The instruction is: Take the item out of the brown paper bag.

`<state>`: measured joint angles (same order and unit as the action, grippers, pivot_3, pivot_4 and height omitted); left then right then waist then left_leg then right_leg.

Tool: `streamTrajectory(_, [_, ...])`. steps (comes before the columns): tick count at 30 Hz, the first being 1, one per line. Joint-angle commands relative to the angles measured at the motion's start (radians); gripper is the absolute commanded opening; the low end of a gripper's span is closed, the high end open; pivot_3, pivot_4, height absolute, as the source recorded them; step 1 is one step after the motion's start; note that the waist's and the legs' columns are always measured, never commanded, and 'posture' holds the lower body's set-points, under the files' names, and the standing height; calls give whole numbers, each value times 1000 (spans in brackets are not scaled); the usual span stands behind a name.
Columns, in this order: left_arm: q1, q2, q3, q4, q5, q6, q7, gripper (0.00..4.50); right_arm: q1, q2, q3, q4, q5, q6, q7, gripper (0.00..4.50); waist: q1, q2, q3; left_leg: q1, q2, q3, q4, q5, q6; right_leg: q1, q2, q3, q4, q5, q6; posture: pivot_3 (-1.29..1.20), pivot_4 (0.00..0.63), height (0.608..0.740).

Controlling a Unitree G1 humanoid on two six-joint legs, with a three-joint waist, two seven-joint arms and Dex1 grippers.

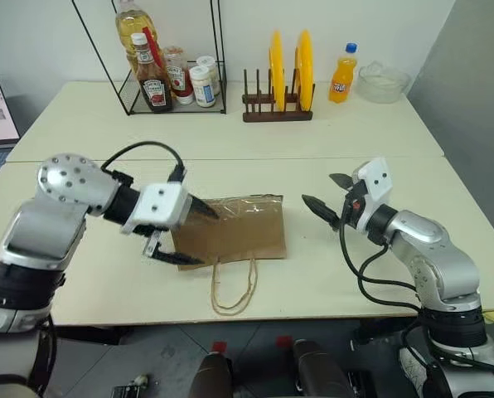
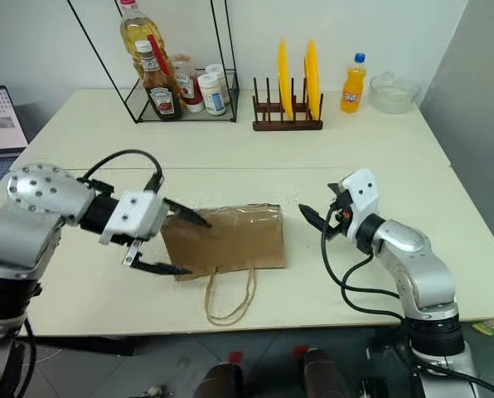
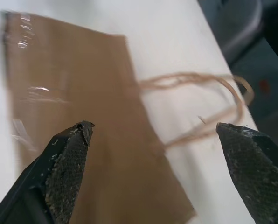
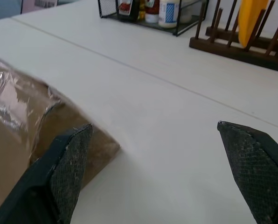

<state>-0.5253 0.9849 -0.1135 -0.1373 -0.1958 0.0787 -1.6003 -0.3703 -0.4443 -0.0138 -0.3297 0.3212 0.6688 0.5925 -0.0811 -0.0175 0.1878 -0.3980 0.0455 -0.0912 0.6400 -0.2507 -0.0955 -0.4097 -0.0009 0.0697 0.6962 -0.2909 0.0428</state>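
While both arms reach in over the big pale table [image 1: 330,274], the brown paper bag [image 1: 239,232] lies flat on it between them. The bag's two thin loop handles [image 1: 234,290] trail off its near edge toward the front of the table. Some clear tape [image 2: 259,211] shines along the bag's far edge. The cola bottle cannot be seen, so I cannot tell if it is inside the bag.

The left arm bends in from the left side. Its wrist is turned so the left gripper [image 1: 189,234] points across and down at the bag's left end. One black finger sits over the bag's far corner and the other over its near corner. The fingers are spread wide and hold nothing.

The right arm comes in from the right side, with its elbow low. The right gripper [image 1: 328,196] points nearly level toward the bag's right end, a little apart from it. Its fingers are spread wide too, and nothing is between them.

At the back of the table stand a black wire rack [image 1: 168,99] with a ketchup bottle [image 1: 153,83] and jars, a wooden plate rack [image 1: 278,104] with two yellow plates [image 1: 290,70], an orange soda bottle [image 1: 343,75] and a glass bowl [image 1: 384,81].

The left wrist view shows the bag's brown top and the handles close up. The right wrist view shows the taped corner of the bag resting on the table.
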Motion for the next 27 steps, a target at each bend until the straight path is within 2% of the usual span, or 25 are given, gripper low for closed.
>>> streamTrajectory(1, [66, 8, 7, -44, 18, -110, 33, 4500, 12, -40, 7, -51, 20, -29, 52, 4471, 0, 0, 0, 0, 0, 0, 0, 0, 0, 0, 0, 0, 0, 0, 0, 0, 150, 740])
streamTrajectory(8, [215, -34, -35, -76, 87, -261, 135, 4500, 52, -104, 49, -59, 16, -80, 127, 4471, 1, 0, 0, 0, 0, 0, 0, 0, 0, 0, 0, 0, 0, 0, 0, 0, 150, 740])
streamTrajectory(14, [237, -154, -68, -35, 162, -276, 305, 4500, 60, -128, 82, -45, -2, -128, 161, 4471, 3, 0, 0, 0, 0, 0, 1, 0, 0, 0, 0, 0, 0, 0, 0, 0, 150, 740])
streamTrajectory(17, [241, -206, -57, -37, 124, -175, 361, 3932, 88, -161, 122, -33, -40, -204, 205, 4500, 4, 0, 0, 0, 0, 0, 1, 0, 0, 1, 0, 0, 0, 0, 0, 0, 150, 740])
streamTrajectory(21, [249, -232, -16, -94, 5, 46, 399, 2708, 139, -222, 191, 12, -134, -414, 288, 4500, 4, 0, 0, 0, 0, 0, 1, 0, 1, 1, 0, 0, 0, 0, 0, 0, 150, 740])
streamTrajectory(23, [236, -247, 17, -116, -71, 186, 433, 2064, 164, -246, 233, 48, -196, -572, 326, 4500, 3, 0, 0, 0, 0, 0, 1, 0, 1, 1, 0, 0, 0, 0, 0, 0, 150, 740])
streamTrajectory(27, [212, -266, 68, -129, -161, 356, 496, 760, 177, -260, 289, 178, -326, -937, 329, 4500, 3, 0, 0, 2, 0, 0, 2, 0, 1, 3, 0, 0, 0, 0, 1, 0, 150, 740])
